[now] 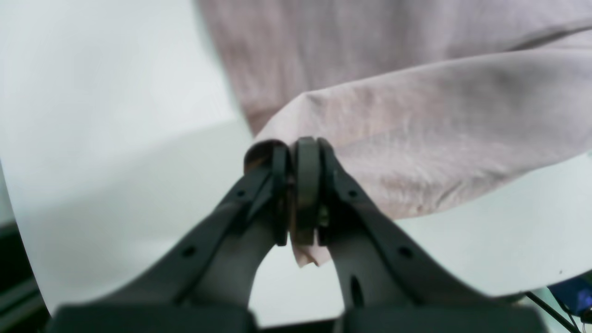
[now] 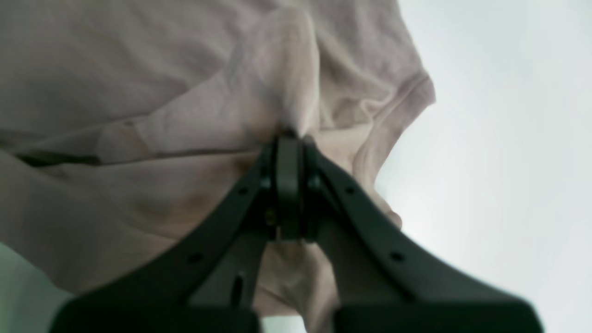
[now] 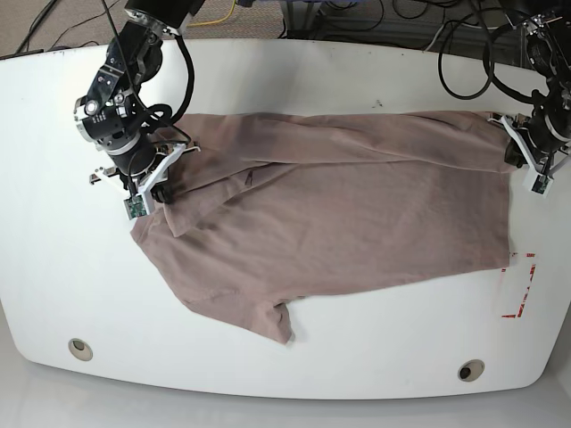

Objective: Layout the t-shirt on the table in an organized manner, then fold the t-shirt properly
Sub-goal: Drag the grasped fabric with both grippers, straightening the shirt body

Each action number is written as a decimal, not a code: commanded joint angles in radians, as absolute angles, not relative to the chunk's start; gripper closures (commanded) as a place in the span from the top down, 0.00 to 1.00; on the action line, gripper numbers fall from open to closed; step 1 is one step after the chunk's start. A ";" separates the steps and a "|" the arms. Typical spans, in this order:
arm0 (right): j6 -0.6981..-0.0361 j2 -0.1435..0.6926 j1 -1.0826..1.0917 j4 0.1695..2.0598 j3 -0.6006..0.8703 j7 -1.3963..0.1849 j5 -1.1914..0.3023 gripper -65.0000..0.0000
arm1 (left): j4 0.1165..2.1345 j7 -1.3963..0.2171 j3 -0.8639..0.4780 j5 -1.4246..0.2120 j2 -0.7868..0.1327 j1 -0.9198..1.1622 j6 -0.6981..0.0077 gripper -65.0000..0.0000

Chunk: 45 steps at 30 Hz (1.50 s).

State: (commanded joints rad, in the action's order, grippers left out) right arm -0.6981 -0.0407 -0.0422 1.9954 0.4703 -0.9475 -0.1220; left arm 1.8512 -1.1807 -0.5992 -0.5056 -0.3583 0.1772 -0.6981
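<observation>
Bright, even light falls from above; the glossy bench (image 3: 285,370) shows soft glare and faint shadows. Both wrist views are blurred, perhaps by motion, with each claw (image 1: 300,194) dark and soft-edged.

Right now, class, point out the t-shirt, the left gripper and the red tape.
t-shirt (image 3: 357,209), base view, middle of the cloth.
left gripper (image 1: 299,152), left wrist view, between its fingertips.
red tape (image 3: 530,269), base view, its upper stretch.

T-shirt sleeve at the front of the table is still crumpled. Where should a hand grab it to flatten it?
Grip the sleeve at its cuff end, coming from the table's near edge. It points toward that edge with bare tabletop around it, so a low sideways pinch should lift only that layer.
</observation>
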 joint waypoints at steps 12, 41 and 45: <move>-0.698 0.053 -0.053 1.972 0.472 -0.990 -0.122 0.00 | 1.796 -1.179 -0.552 -0.443 -0.430 0.122 -0.698 0.01; -0.698 0.036 -0.171 1.971 0.470 -1.021 -0.120 0.01 | 1.797 -1.179 -0.550 -0.449 -0.441 0.203 -0.698 0.01; -0.698 0.036 -0.145 1.923 0.470 -1.021 -0.120 0.01 | 1.797 -1.179 -0.549 -0.447 -0.441 0.202 -0.698 0.01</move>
